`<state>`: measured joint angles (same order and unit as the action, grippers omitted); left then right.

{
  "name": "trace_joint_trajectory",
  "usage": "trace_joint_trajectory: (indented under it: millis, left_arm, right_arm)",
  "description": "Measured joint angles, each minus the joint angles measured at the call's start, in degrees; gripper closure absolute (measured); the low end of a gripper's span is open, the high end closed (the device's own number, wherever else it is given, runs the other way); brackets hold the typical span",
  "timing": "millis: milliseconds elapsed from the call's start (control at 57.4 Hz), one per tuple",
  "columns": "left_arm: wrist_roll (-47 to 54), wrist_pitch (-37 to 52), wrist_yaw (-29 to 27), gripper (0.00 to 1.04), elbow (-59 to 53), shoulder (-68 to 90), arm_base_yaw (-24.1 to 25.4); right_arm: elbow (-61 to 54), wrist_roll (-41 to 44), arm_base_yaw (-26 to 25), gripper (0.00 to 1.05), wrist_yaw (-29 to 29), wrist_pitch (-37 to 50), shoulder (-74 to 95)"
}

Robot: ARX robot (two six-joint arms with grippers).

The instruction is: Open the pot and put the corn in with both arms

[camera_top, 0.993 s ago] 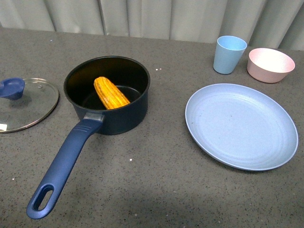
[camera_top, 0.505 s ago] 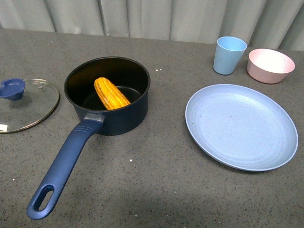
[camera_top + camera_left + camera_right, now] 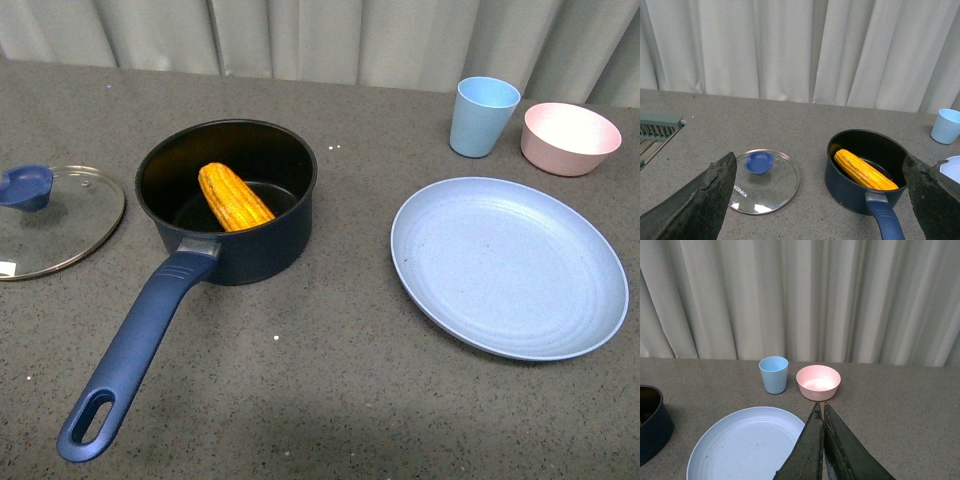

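Corn (image 3: 234,197) lies in the open pot (image 3: 226,200), lid (image 3: 55,221) flat on the table (image 3: 330,370) at the pot's nine o'clock, job looks done: left claw (image 3: 815,200) apart, right claw (image 3: 823,450) together, both empty.

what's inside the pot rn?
One corn cob lies slanted in the pot, one end up against the wall. The lid is off, on the table beside it. The pot floor under the cob is hidden.
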<state>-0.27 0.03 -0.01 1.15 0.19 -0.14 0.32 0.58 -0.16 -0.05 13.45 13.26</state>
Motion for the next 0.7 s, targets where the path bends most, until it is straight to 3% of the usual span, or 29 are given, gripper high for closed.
trace_joint_trajectory:
  millis: [227,349,645,697]
  left_arm:
    - [0.0,0.0,0.0,0.07,0.0,0.0,0.0]
    - [0.0,0.0,-0.1,0.07,0.0,0.0,0.0]
    - [0.0,0.0,0.0,0.07,0.0,0.0,0.0]
    - [0.0,0.0,0.0,0.07,0.0,0.0,0.0]
  right_arm:
    - [0.0,0.0,0.0,1.04,0.0,-3.2,-3.3]
    - [0.0,0.0,0.0,1.04,0.0,-12.9,-11.2]
    - [0.0,0.0,0.0,1.04,0.0,-13.4,-13.0]
    - [0.0,0.0,0.0,0.95,0.0,-13.4,-13.0]
